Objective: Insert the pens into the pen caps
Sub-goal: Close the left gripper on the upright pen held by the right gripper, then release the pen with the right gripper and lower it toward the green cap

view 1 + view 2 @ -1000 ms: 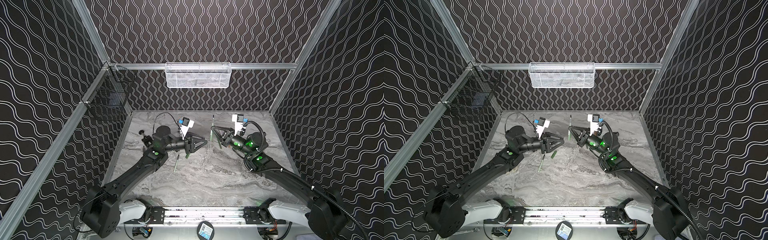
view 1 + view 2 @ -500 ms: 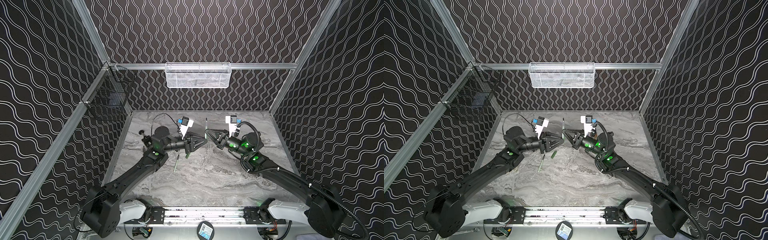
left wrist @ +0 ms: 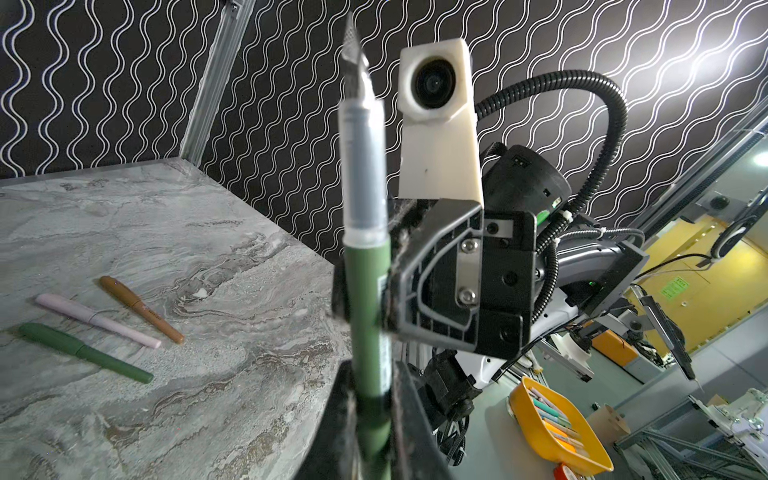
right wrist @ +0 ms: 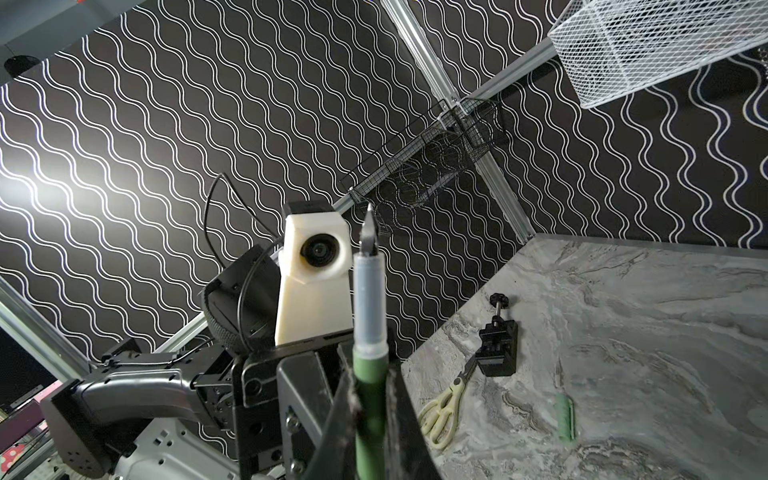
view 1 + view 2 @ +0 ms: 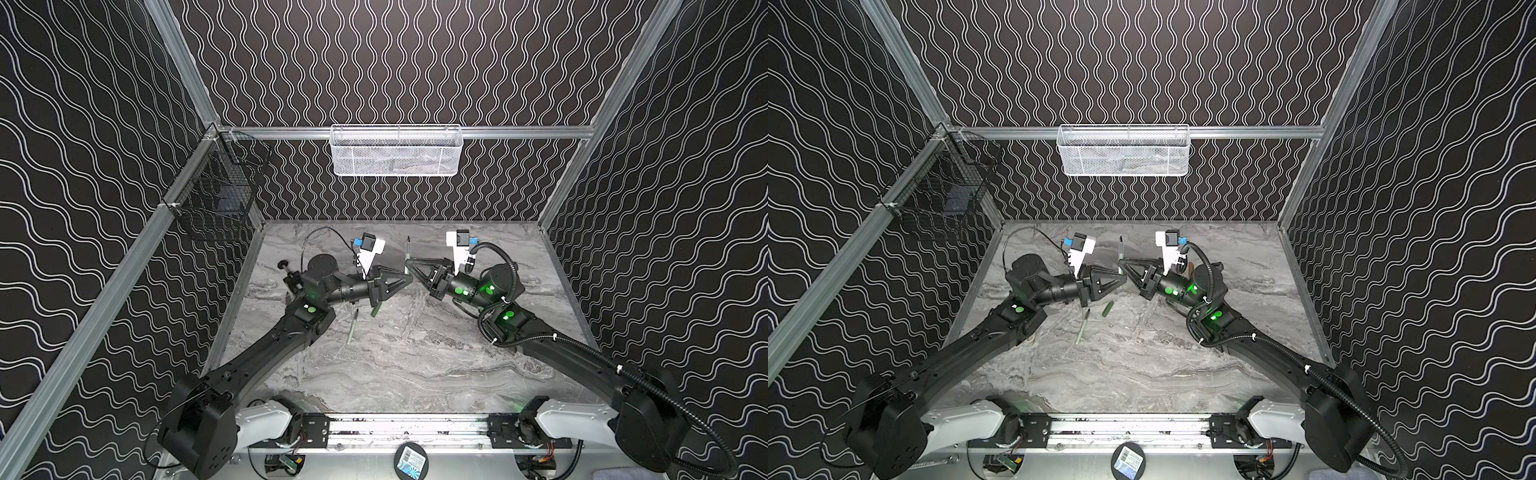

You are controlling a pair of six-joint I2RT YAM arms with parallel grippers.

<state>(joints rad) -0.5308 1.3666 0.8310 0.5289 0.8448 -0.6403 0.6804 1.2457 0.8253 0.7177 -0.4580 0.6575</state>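
The left tool (image 5: 409, 277) and right tool (image 5: 408, 262) are black. The gripped pen (image 3: 368, 299) has a mid-green barrel, a white ring, a smoky grey grip and a dark nib. The table (image 5: 415, 365) is grey marble with paler veins. Under the left tool lie a pale green pen (image 5: 351, 330) and a dark green cap (image 5: 376, 310). Beyond the right tool lie a tan pen (image 3: 141, 309), a pink pen (image 3: 97, 320) and a dark green pen (image 3: 85, 353). The walls (image 5: 374, 62) are black with white wavy double lines.
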